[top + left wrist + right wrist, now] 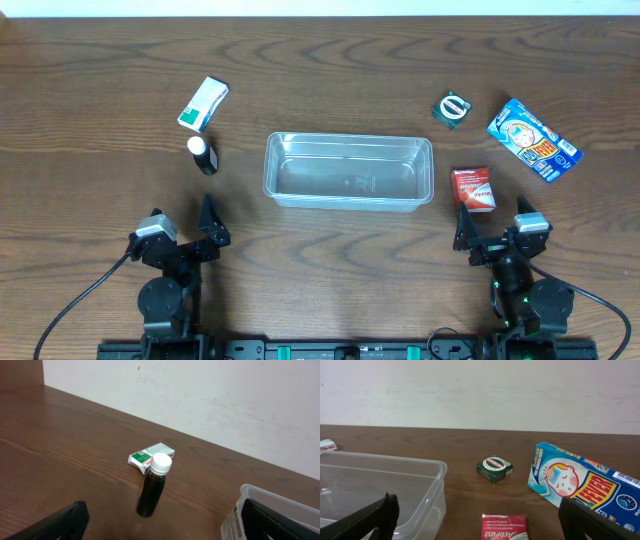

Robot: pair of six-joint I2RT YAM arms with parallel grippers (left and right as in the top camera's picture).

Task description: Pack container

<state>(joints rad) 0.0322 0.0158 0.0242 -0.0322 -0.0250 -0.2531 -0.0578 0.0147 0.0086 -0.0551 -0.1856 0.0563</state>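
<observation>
Fingers (65,521) of your left gripper (213,222) stand wide apart and hold nothing; in the left wrist view one dark finger sits at each lower corner with bare wood between them. Your right gripper (468,240) is spread just as wide, its fingers (370,519) at either side of the right wrist view, also holding nothing.

You have the clear plastic rectangular container (310,172), rounded at the corners and rimmed, lying in the middle of the brown wooden table (100,150), long side across, between the two arms and a little beyond them. Nothing lies in it; only a faint marking shows on its floor.

To its left, near the short end, a dark bottle (203,155) with a white cap stands upright, just ahead of your left gripper. Beyond the bottle and close to it lies a green-and-white cardboard carton (203,104), flat on the wood.

To the container's right, just beside its near right corner, lies a red-and-white small box (473,189), directly ahead of your right gripper. Farther back sits a dark green square packet (453,109) with a round emblem on top. Right of that, well apart from the container, a blue printed box (533,139) with a cartoon face lies at an angle.
</observation>
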